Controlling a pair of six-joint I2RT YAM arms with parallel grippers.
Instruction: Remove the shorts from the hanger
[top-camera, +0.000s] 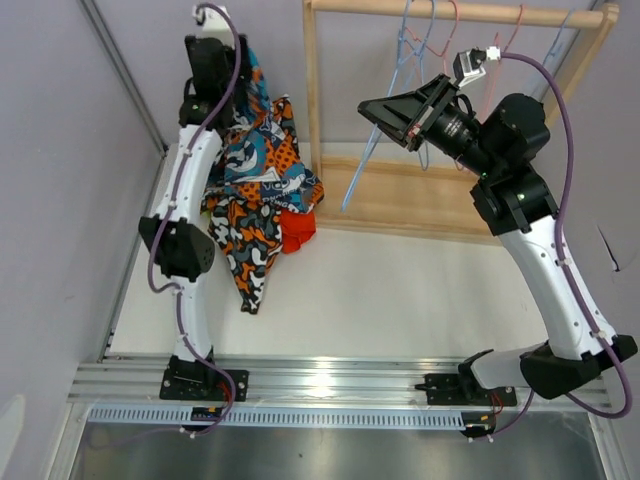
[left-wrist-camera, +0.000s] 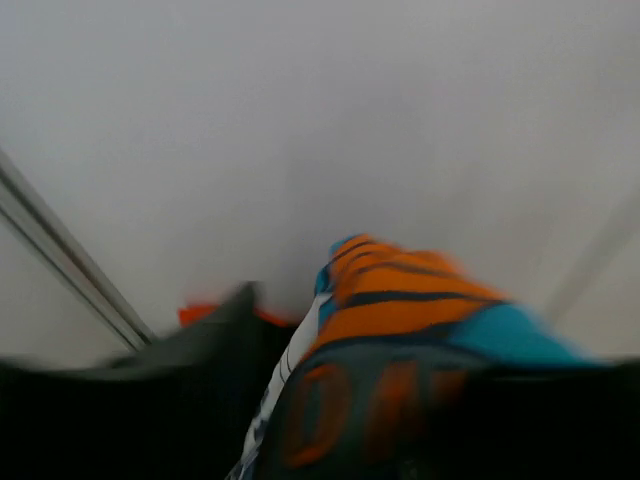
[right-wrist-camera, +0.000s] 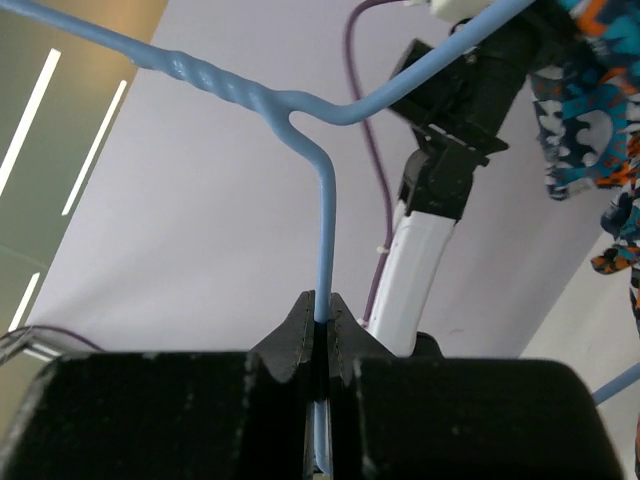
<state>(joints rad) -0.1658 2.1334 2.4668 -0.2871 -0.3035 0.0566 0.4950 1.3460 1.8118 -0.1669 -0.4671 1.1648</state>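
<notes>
Orange-blue shorts (left-wrist-camera: 400, 310) hang touching left pincer (top-camera: 225, 72).

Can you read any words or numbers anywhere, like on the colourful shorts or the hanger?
No text here can be read for sure.
On the blue, orange, white and black blotchy fabric shorts: pattern and letter shapes, no readable words.
On the dark blurred patch low in the left wrist view: orange shapes that may be letters, too blurred to read.
On the light blue wire hanger: no writing.
</notes>
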